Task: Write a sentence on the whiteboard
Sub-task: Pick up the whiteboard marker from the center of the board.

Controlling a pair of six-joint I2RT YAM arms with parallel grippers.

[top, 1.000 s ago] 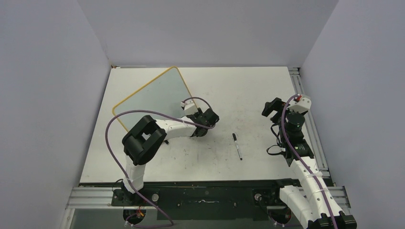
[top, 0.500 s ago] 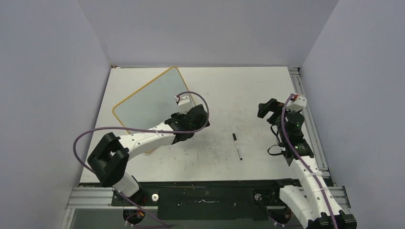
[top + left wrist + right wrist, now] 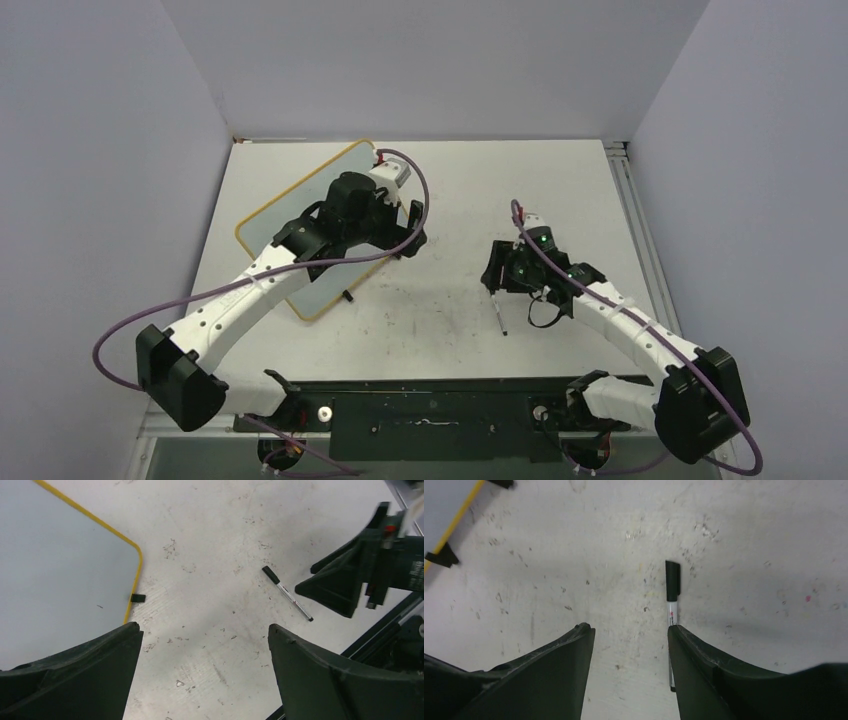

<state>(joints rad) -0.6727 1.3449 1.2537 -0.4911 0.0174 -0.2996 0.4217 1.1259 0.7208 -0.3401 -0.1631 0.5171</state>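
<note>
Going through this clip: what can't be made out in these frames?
Whiteboard: in the top view the left arm covers its middle, and the left wrist view cuts off all but one corner. Whether it bears writing is unknown.
Marker: in the right wrist view its lower part sits partly behind a finger of the right end effector. In the top view that end effector covers its far end.
Marker label: too small to read anywhere.

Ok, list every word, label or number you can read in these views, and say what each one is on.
No text here can be read.
marker: small print on its white barrel, too small to read.
whiteboard: no writing on the part that shows.
right arm's black housing: faint pale marks, too blurred to read.
</note>
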